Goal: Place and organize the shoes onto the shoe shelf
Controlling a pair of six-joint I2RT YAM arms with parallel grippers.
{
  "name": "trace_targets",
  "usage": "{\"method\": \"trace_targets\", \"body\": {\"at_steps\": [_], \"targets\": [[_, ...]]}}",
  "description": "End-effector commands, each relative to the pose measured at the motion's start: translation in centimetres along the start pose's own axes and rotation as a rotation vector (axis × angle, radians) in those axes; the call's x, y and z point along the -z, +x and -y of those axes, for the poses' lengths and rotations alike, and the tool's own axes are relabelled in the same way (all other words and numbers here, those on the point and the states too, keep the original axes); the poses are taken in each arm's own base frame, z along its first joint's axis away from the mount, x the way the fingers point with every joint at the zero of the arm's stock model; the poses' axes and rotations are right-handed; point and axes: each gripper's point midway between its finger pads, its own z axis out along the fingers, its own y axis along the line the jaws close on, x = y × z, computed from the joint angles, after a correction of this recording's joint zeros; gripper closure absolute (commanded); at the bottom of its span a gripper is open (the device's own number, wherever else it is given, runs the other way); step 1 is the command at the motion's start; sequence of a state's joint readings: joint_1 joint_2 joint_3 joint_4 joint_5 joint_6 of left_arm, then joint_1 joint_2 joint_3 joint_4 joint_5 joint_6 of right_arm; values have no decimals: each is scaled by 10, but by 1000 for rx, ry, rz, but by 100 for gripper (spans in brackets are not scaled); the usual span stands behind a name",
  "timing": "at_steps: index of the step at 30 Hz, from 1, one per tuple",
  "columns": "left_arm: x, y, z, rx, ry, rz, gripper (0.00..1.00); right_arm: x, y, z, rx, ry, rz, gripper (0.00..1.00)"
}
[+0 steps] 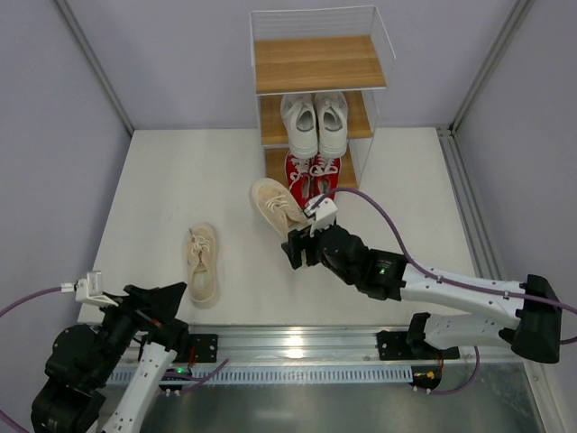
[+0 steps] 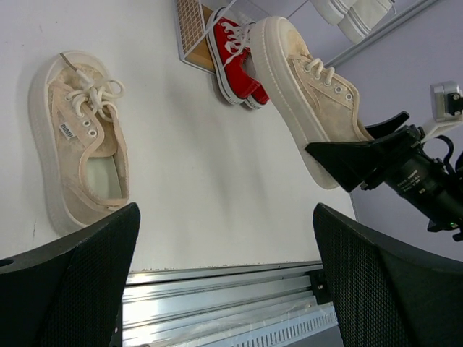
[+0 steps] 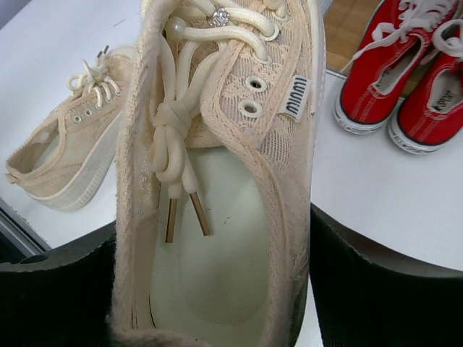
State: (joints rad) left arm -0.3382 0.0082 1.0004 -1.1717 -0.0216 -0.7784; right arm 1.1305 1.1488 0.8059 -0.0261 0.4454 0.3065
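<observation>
While white pair [image 1: 314,122] and red pair [image 1: 312,173] occupy the shoe shelf [image 1: 315,63], right gripper [image 1: 302,244] clamps one beige sneaker [image 1: 275,206]; left gripper [image 2: 224,217] gapes empty.

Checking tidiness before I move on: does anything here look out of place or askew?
One beige shoe sits alone on the table, away from the shelf; its mate is tilted in the right gripper. The white pair and red pair stand side by side on their boards.
</observation>
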Motion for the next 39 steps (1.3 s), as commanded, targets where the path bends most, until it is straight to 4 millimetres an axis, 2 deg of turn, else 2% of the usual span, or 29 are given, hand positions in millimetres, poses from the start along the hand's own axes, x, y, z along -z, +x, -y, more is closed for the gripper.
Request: {"method": "trace_targets", "body": {"at_steps": [1,3,4,6,7,9,10,12,13,14,15,16,17,18,19,20,21,22,23,24,25,26,27,28,30,33,34,37,39], "targets": [[6,-7,10,4,77,59,0,29,-75,4,8,21,156,96],[6,-3,15,7,103,39,0,47,-99,9,43,33,186,96],[5,-3,15,8,105,37,0,59,-127,13,32,54,238,96],[3,-2,16,12,109,36,0,76,-149,24,34,106,269,96],[3,-2,17,14,112,33,0,91,-176,33,22,145,319,96],[2,-2,18,18,120,32,0,107,-194,52,27,250,336,96],[1,-1,19,19,124,30,0,119,-215,54,20,262,371,96],[1,-1,19,21,122,27,0,127,-229,61,26,301,383,96],[1,-1,20,21,128,26,0,134,-246,61,13,313,407,96],[1,0,20,22,130,24,0,136,-251,66,29,339,403,96],[1,-1,20,23,130,24,0,147,-269,69,10,351,435,96],[2,-1,21,24,131,25,0,141,-273,68,15,359,430,96],[3,-1,21,23,133,25,0,141,-279,75,42,385,427,96],[3,-1,21,23,133,23,0,146,-294,74,34,371,452,96],[4,-2,22,20,136,27,0,144,-300,75,37,372,451,96],[5,-2,21,20,134,29,0,129,-299,83,58,404,415,96],[6,-2,21,19,133,30,0,134,-316,80,50,371,443,96],[6,-3,21,18,132,33,0,131,-318,83,60,377,429,96],[8,-4,22,16,135,37,0,116,-320,82,75,380,409,96],[8,-4,22,16,134,36,0,122,-337,87,67,378,441,96],[8,-5,21,15,130,41,0,117,-342,89,73,376,440,96],[8,-5,22,13,134,38,0,102,-341,90,86,380,416,96],[9,-5,22,13,133,40,0,108,-358,100,70,395,449,96],[9,-5,22,11,134,41,0,104,-363,99,76,376,451,96],[11,-5,21,9,131,42,0,94,-374,114,84,415,448,96],[13,-6,20,3,126,47,0,86,-384,124,89,405,450,96],[14,-7,20,0,125,48,0,77,-383,133,91,417,437,96],[16,-7,18,-4,118,50,0,67,-381,151,71,424,428,96],[17,-7,18,-6,116,50,0,59,-379,153,65,389,416,96]]}}
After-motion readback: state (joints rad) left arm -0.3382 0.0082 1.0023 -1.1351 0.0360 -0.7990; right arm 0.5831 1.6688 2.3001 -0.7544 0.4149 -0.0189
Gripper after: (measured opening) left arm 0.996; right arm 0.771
